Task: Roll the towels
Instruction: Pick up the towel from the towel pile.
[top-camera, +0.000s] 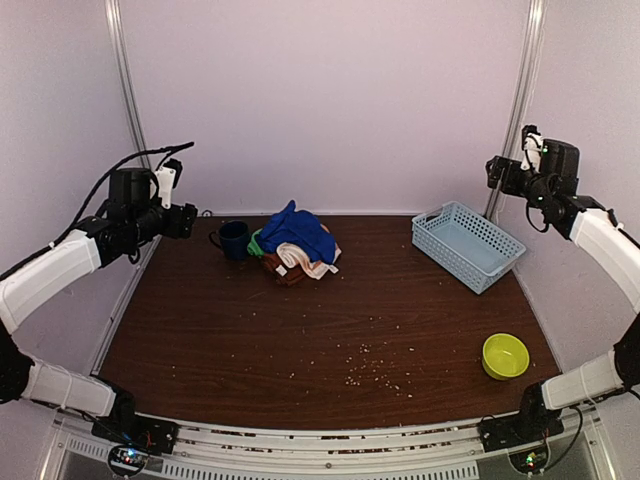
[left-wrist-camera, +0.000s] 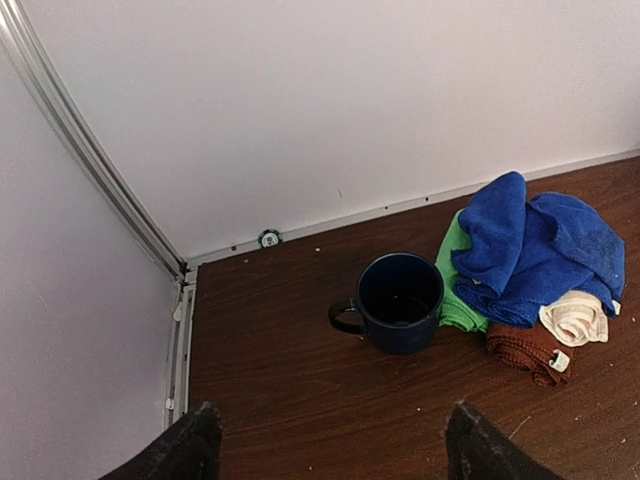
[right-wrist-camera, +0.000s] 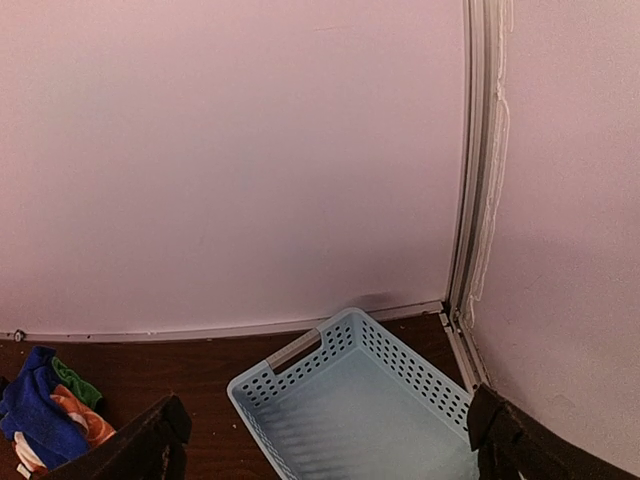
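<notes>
dark wood table (top-camera: 250, 340) (crumbs (top-camera: 365, 372) scattered), pale walls (top-camera: 330, 100), towels (top-camera: 297, 243) heaped; left gripper (left-wrist-camera: 335, 445), right gripper (right-wrist-camera: 330, 445) both spread.

A dark wood-grain table (top-camera: 300, 330) stood enclosed by plain pale walls (top-camera: 320, 100) tinged lilac under soft even light, with silver metal posts (top-camera: 124, 80) running up both rear corners and pale crumbs (top-camera: 372, 372) scattered across its near middle.

- No text, brand, number or sign can be read.
- The small white tag (left-wrist-camera: 559, 360) on the dark maroon cloth towel (left-wrist-camera: 520, 346), ahead and to the right of the left gripper (left-wrist-camera: 335, 442), is too small to read.
</notes>
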